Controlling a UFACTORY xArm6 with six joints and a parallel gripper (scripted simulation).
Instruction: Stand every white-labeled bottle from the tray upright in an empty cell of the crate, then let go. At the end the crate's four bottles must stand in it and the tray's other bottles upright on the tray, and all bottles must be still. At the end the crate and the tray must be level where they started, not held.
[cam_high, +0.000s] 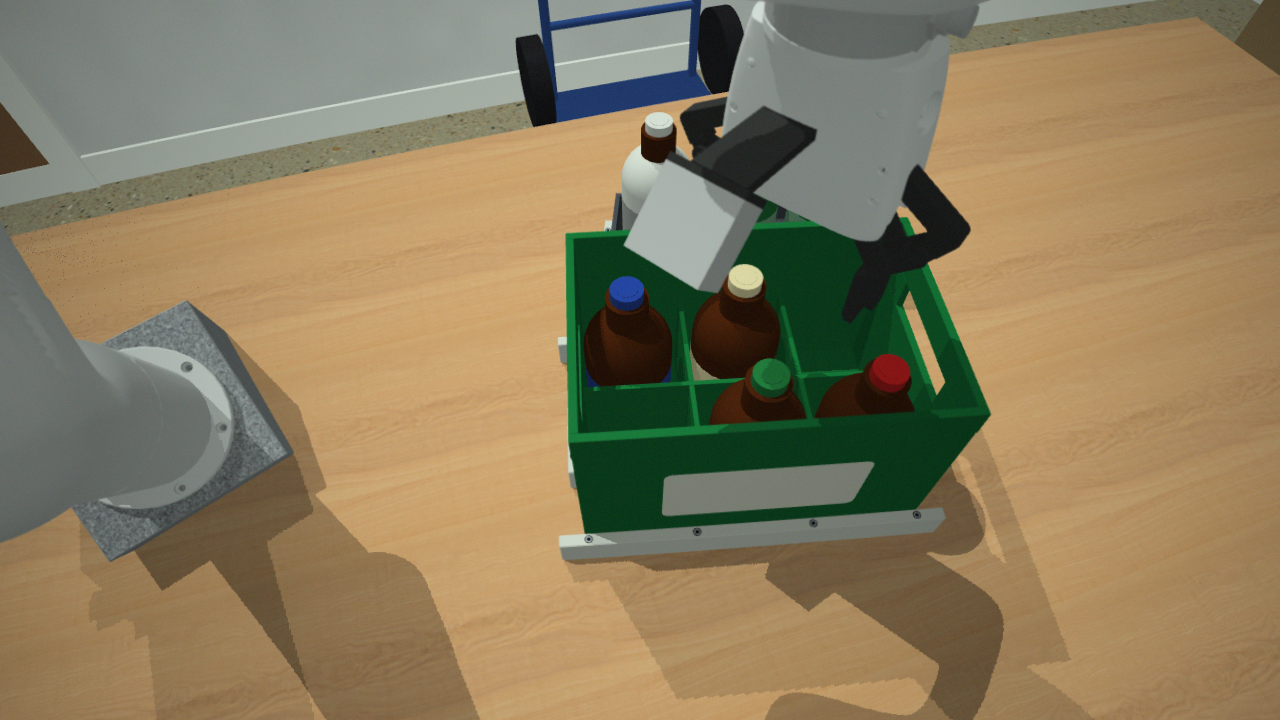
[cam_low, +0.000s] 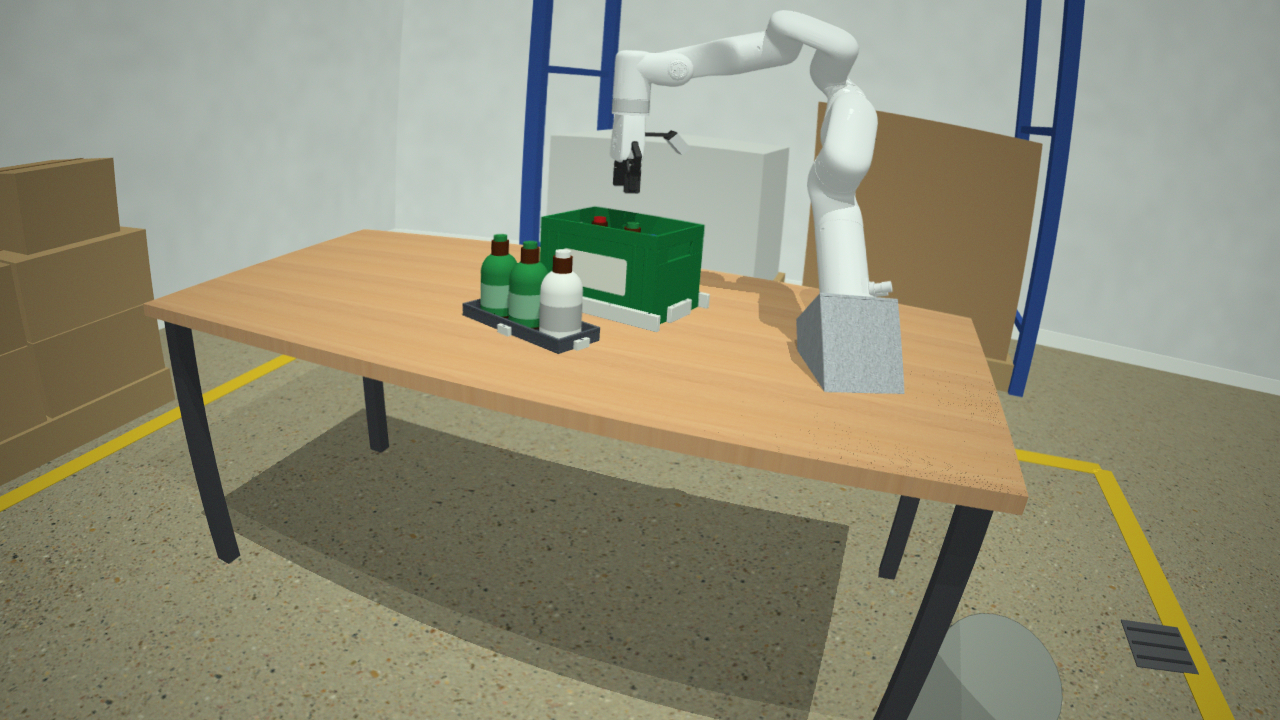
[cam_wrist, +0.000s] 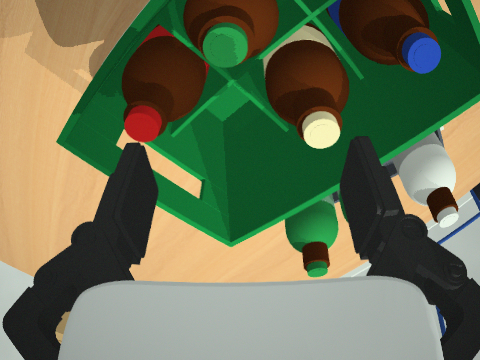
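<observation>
white-labeled bottle (cam_low: 561, 303): white body, brown neck, upright on tray (cam_low: 528, 334) | beside two green bottles (cam_low: 512, 283) | end effector (cam_wrist: 247, 174) spread, empty, above crate (cam_high: 769, 447)

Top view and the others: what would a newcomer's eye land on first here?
Probably the green crate mid-table, with four brown bottles standing in its cells and two cells free. Right above its far side hangs the robot's hand, fingers wide and holding nothing. Behind the crate, on the dark tray, a white bottle stands upright beside two green bottles.
</observation>
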